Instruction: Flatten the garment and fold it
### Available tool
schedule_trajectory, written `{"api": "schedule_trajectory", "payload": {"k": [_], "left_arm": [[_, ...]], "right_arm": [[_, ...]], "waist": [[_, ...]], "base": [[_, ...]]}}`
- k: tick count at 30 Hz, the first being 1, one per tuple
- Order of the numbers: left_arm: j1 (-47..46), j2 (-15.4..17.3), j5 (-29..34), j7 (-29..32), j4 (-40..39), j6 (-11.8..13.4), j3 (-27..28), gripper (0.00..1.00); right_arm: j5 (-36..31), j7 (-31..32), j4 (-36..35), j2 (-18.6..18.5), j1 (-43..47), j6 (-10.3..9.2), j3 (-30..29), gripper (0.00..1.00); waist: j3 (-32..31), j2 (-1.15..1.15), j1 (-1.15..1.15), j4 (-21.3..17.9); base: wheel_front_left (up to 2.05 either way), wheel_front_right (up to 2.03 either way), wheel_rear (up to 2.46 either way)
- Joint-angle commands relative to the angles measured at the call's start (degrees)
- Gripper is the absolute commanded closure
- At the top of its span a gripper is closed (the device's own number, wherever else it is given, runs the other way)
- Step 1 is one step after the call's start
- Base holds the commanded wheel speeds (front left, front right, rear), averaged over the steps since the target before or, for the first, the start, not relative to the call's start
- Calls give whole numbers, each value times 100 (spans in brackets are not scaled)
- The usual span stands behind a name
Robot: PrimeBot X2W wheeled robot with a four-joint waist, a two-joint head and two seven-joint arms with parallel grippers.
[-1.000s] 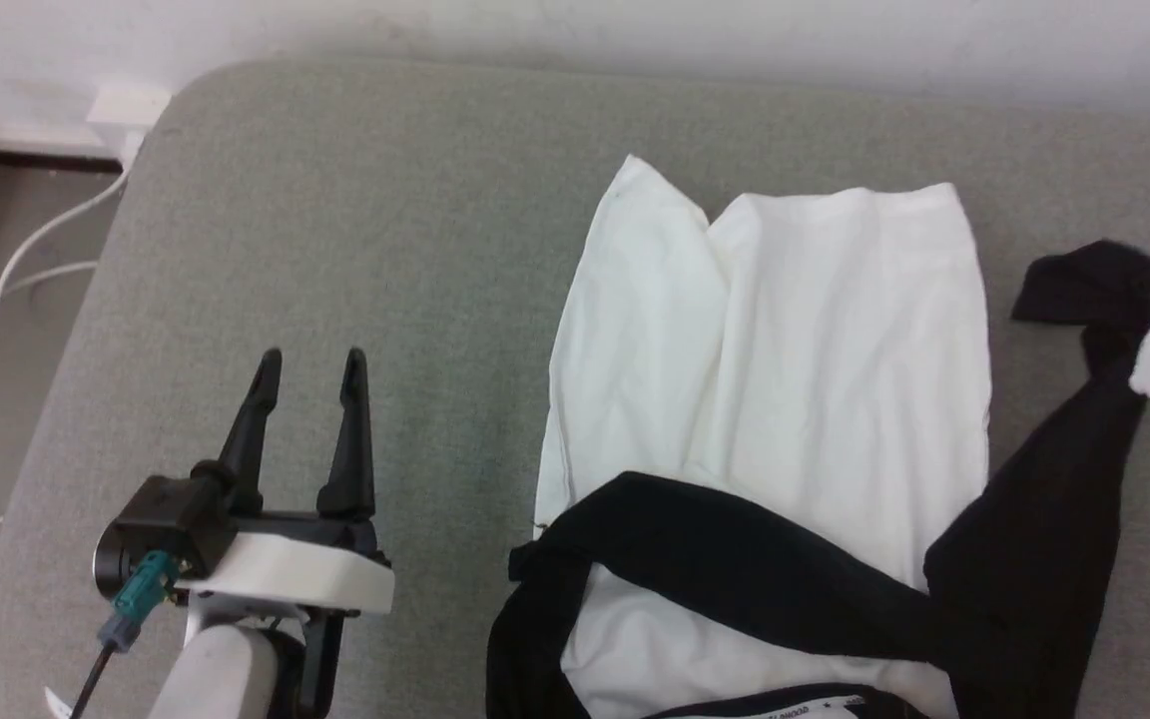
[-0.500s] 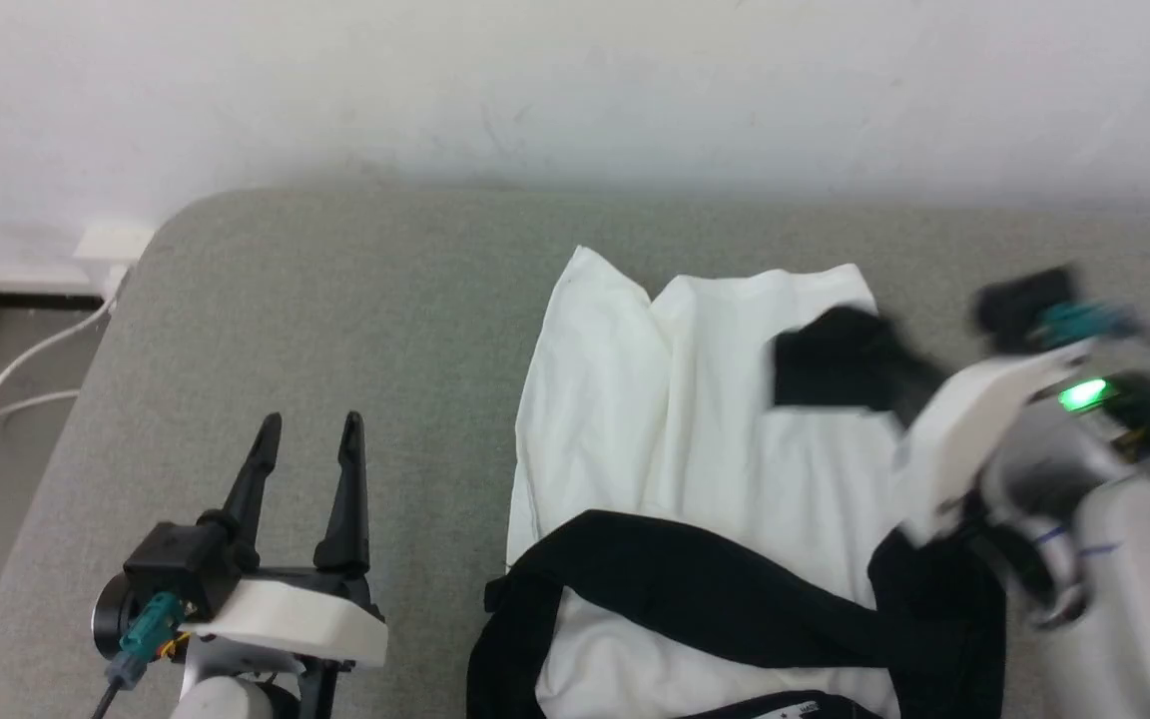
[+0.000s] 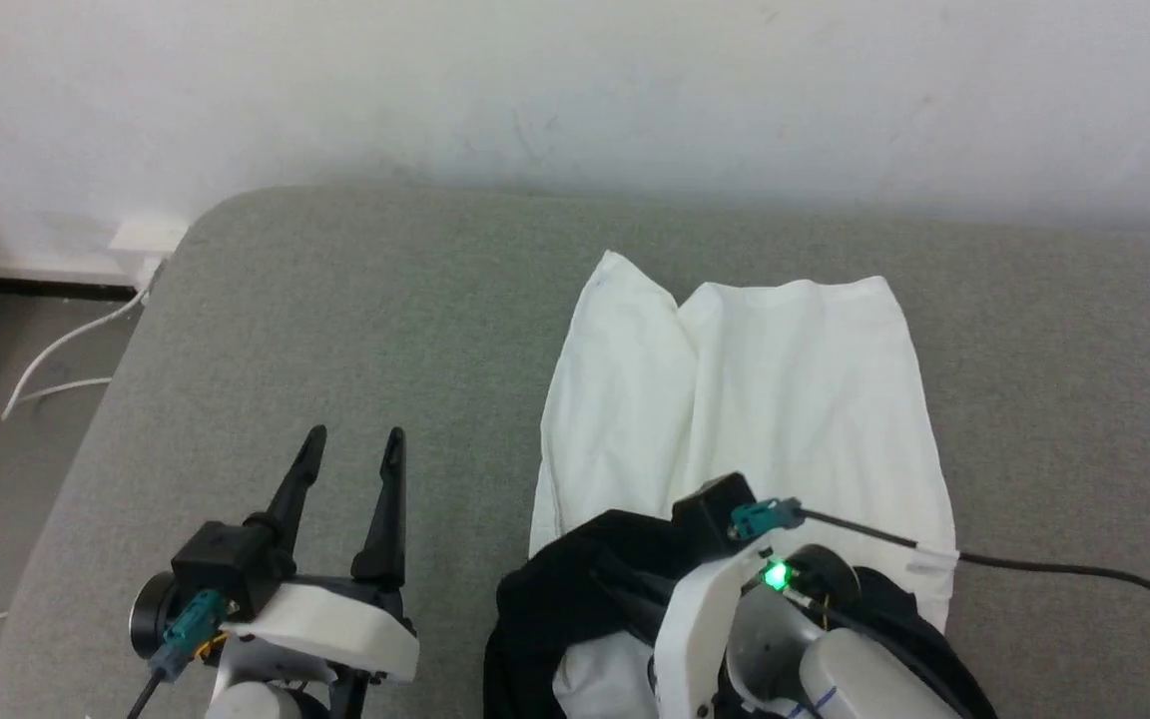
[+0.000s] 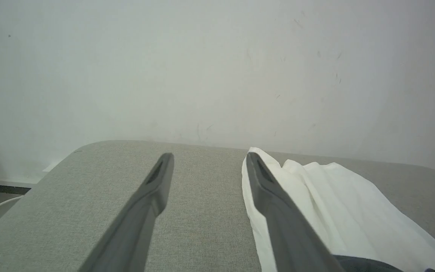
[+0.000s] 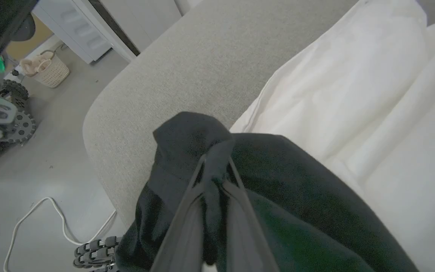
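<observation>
On cushion: garment right of left end effector; right end effector at garment's near end.

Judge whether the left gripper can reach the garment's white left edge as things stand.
Probably yes: the left gripper is open and empty, beside the garment, and just grey cushion lies between them.

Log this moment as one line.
left gripper: open over grey cushion | right gripper: shut on black sleeve | garment: white torso spread, black parts bunched
</observation>
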Motion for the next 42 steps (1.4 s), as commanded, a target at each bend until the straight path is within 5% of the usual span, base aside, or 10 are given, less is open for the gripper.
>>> {"api": "schedule_trajectory", "payload": {"k": [1, 3, 5, 6, 7, 17, 24, 33, 42], "left_arm": [[-81, -4, 13, 8, 25, -10, -7, 0], [-100, -15, -1, -16, 52, -12, -9, 0], [-110, -5, 21, -34, 105, 3, -17, 0], [-109, -4, 24, -44, 137, 8, -20, 0], [-110, -11, 13, -57, 162, 8, -18, 0], [-22, 85, 0, -89, 330, 160, 111, 0], [112, 88, -37, -95, 291, 444, 309, 0], [109, 162, -49, -92, 191, 655, 484, 0], [-1227, 566, 82, 242, 497, 193, 302, 0]], "right_arm": [[-11, -72, 167, -3, -55, -5, 68, 100], [-28, -250, 518, -3, -115, -5, 219, 100], [-24, -383, 843, -2, -186, -5, 316, 57], [-14, -441, 976, -2, -230, -5, 371, 15], [9, -512, 1076, -2, -279, -5, 423, 0], [-179, -2033, 617, -1, -561, -5, 401, 0], [-1244, -2751, -337, -90, -135, -5, -1174, 0], [-2018, -2215, -1696, -52, 909, -5, -3003, 0], [-2079, -1741, -2571, -7, 1226, -5, -3422, 0]], "waist": [[153, 0, 0, 158], [221, 0, 0, 207], [262, 0, 0, 235], [274, 0, 0, 237], [283, 0, 0, 235], [41, 0, 0, -25], [-100, 0, 0, -288], [28, 0, 0, -602], [805, 0, 0, -1032]], "base": [[0, 0, 0], [0, 0, 0], [0, 0, 0], [0, 0, 0], [0, 0, 0], [0, 0, 0], [0, 0, 0], [0, 0, 0], [0, 0, 0]]}}
